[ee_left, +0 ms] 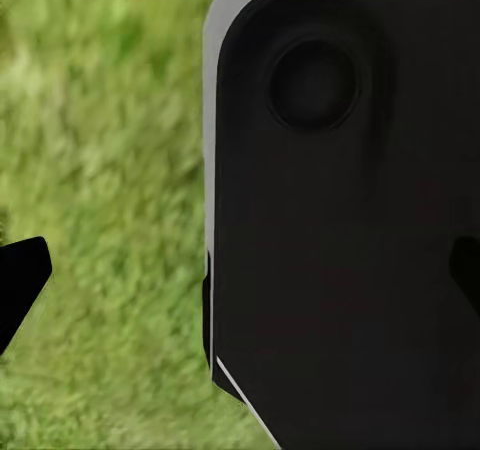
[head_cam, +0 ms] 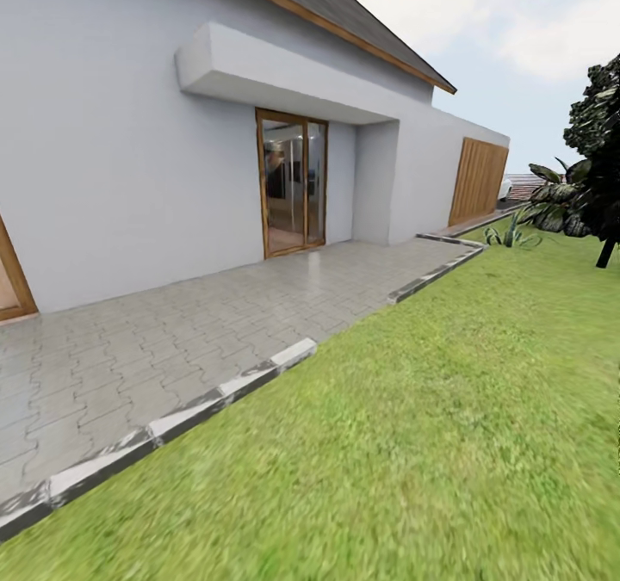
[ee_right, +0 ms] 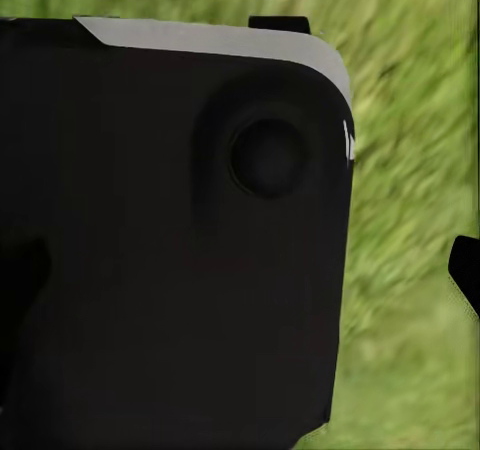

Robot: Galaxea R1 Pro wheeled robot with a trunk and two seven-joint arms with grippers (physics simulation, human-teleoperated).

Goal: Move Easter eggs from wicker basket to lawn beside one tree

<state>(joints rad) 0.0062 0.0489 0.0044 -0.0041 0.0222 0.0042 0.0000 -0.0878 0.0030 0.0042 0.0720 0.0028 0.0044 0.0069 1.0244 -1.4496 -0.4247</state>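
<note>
- Head view: the lawn (head_cam: 448, 443) fills five o'clock, grey paved patio (head_cam: 172, 340) at nine, house wall (head_cam: 112, 151) with a glass door (head_cam: 293, 181) at eleven
- Both wrist views look onto blurred grass past a black robot panel (ee_left: 350, 230)
- Left gripper's fingertips (ee_left: 20, 280) sit at opposite frame edges, apart; right gripper's spread I cannot tell

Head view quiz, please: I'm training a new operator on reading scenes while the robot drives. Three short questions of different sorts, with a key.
1. True or false: a wicker basket stands on the lawn.
2. What separates the paved patio from the lawn? A) a fence B) a stone curb C) a hedge
3. Fill in: the glass door has a ____ frame.

Key: 1 false; 2 B, the stone curb; 3 wooden.
</note>
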